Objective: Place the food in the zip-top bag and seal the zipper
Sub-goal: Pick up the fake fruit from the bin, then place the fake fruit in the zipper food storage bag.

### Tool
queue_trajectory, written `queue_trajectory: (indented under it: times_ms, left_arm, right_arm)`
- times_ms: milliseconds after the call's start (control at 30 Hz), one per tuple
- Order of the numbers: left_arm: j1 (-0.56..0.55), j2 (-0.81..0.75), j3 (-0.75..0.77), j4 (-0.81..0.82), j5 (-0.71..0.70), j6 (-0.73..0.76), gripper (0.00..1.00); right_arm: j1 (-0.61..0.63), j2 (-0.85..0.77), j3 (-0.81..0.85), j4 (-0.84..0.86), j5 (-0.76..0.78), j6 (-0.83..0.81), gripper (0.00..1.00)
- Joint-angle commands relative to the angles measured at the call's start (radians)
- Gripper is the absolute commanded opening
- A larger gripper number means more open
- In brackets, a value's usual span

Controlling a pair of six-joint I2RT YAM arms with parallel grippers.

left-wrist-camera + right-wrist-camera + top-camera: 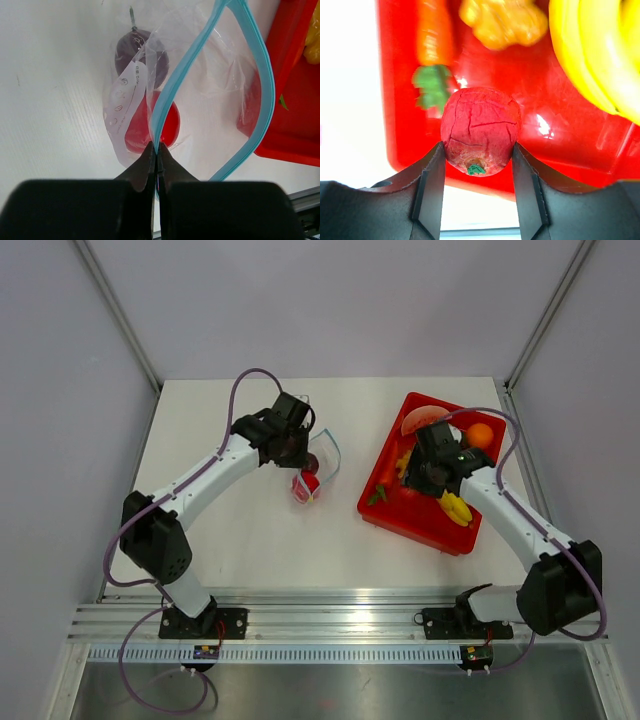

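While the left gripper (156, 150) has its jaws squeezed right together on the zipper (262, 90), the light blue strip gapes in a wide loop, so the zip-top bag (215, 90) hangs with its mouth open! Inside the clear, crinkly plastic sit two pieces of food: a dark purple fruit (127, 52) with a glossy red fruit (140, 131) touching it, and a white printed label on the bag wall partly hides both. From the overhead view the bag is out on the white table (230, 530), about mid-table and just left of the red tray (420, 525). Over on the right, the right gripper (477, 147) is above that tray with its jaws about half open, one black finger pressed to each side of a wrinkled red fruit (480, 125), green stem end facing the camera. That fruit is off the tray floor. Beyond it lie a carrot (435, 40) with a green top, a lumpy yellow-orange piece (502, 22) and a banana (595, 55) to the right. An orange ball-shaped fruit (480, 435) sits at the tray's far right corner.
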Motion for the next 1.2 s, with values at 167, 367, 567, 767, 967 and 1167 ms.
queue_trajectory:
  times_ms: [167, 367, 567, 767, 967, 1167]
  left_arm:
    - [-0.005, 0.012, 0.055, 0.048, 0.054, 0.03, 0.0]
    - [-0.005, 0.02, 0.048, 0.055, 0.074, 0.027, 0.0]
    - [-0.003, 0.015, 0.048, 0.056, 0.085, 0.026, 0.0]
    - [-0.002, -0.002, 0.045, 0.062, 0.094, 0.024, 0.0]
    - [0.004, -0.009, 0.04, 0.07, 0.131, 0.02, 0.0]
    - [0.021, -0.02, 0.012, 0.097, 0.163, -0.01, 0.0]
  right_arm:
    - [0.105, -0.082, 0.276, -0.066, 0.006, -0.038, 0.22]
    - [0.268, 0.076, 0.456, 0.01, -0.021, -0.024, 0.22]
    - [0.324, 0.225, 0.579, 0.07, -0.089, -0.03, 0.23]
    - [0.33, 0.317, 0.565, 0.119, -0.153, -0.012, 0.23]
    - [0.331, 0.326, 0.577, 0.066, -0.17, -0.032, 0.84]
    - [0.33, 0.202, 0.528, 0.029, -0.043, -0.043, 0.83]
